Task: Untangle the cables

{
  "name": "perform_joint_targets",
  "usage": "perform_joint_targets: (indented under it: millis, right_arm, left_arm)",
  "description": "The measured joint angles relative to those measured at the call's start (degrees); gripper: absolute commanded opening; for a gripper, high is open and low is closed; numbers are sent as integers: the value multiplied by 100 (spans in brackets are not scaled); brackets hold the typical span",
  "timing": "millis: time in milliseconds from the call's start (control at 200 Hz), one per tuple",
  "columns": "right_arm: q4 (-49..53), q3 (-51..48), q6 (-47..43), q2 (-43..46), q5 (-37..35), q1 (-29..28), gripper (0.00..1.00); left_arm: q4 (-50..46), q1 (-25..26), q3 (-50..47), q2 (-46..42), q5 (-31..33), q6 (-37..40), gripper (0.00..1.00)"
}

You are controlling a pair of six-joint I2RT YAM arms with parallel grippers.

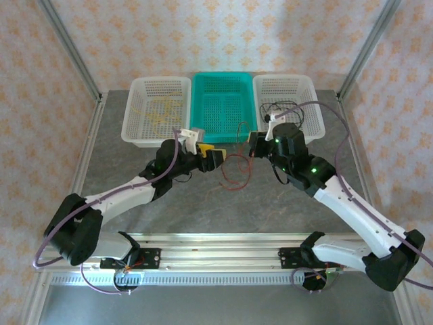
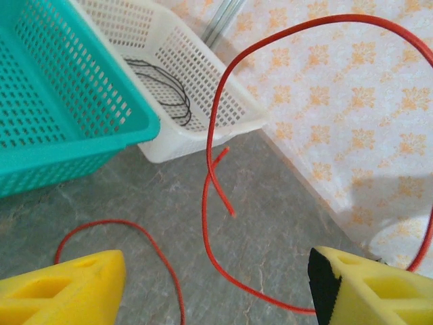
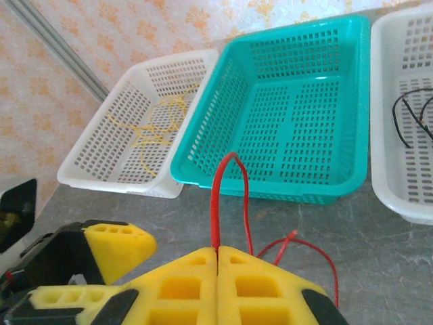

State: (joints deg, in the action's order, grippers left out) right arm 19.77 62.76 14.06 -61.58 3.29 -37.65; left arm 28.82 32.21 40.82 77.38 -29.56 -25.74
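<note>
Centre of the overhead view: right gripper (image 1: 255,143) clamped on the red cable (image 1: 234,170), its slack drooping lower-left, just right of the left gripper (image 1: 215,156) (jaws spread, empty).

A red cable (image 1: 234,187) droops between left gripper (image 1: 218,156) and right gripper (image 1: 254,144) (before the teal basket (image 1: 224,75)).

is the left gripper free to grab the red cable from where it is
Probably yes: the left gripper is open, the red cable loops just ahead of its fingers, and nothing is in the way.
</note>
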Motion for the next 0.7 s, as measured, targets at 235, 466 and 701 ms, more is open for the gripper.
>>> perform_joint_targets:
  millis: [235, 466, 701]
  right_arm:
    - [240, 393, -90, 11, 79, 2, 0]
    - [343, 997, 20, -223, -400, 92, 0]
    - [291, 1519, 238, -918, -977, 225, 0]
  left_arm:
    - [-79, 136, 343, 208, 101, 81, 72]
    - [-142, 105, 872, 328, 745, 74, 72]
    - [-293, -164, 1506, 577, 1270, 74, 72]
